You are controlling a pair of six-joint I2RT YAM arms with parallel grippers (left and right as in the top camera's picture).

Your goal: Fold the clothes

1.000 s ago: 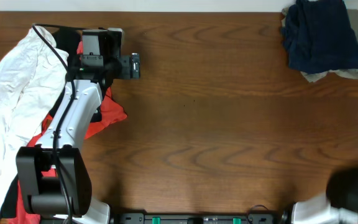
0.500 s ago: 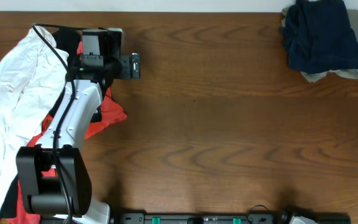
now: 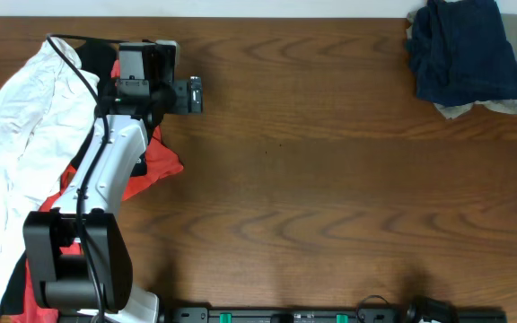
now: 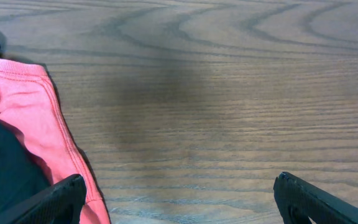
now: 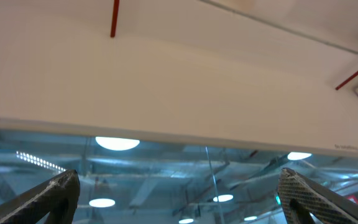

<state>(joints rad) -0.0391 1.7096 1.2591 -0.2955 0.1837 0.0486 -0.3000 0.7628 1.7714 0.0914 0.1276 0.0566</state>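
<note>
A navy garment [image 3: 469, 54] lies folded at the table's far right corner. At the left edge is a heap of clothes: a white piece [image 3: 34, 117] on top, coral-red cloth [image 3: 158, 167] and black cloth [image 4: 2, 168] under it. My left gripper [image 3: 194, 94] hovers just right of the heap, open and empty. In the left wrist view the left gripper [image 4: 178, 202] has bare wood between its fingers, and the coral-red hem [image 4: 39, 124] lies by the left fingertip [image 4: 58, 199]. The right gripper [image 5: 179, 196] is open, points at the ceiling and is outside the overhead view.
A pale khaki cloth edge [image 3: 460, 109] peeks from under the navy garment. The left arm [image 3: 106, 179] lies across the heap. The wooden table [image 3: 330, 179] spans the view, and the arm bases [image 3: 285, 316] sit at its near edge.
The right arm, a blur at the right edge a second ago, has left the overhead view. The left arm and the clothes have not moved.
</note>
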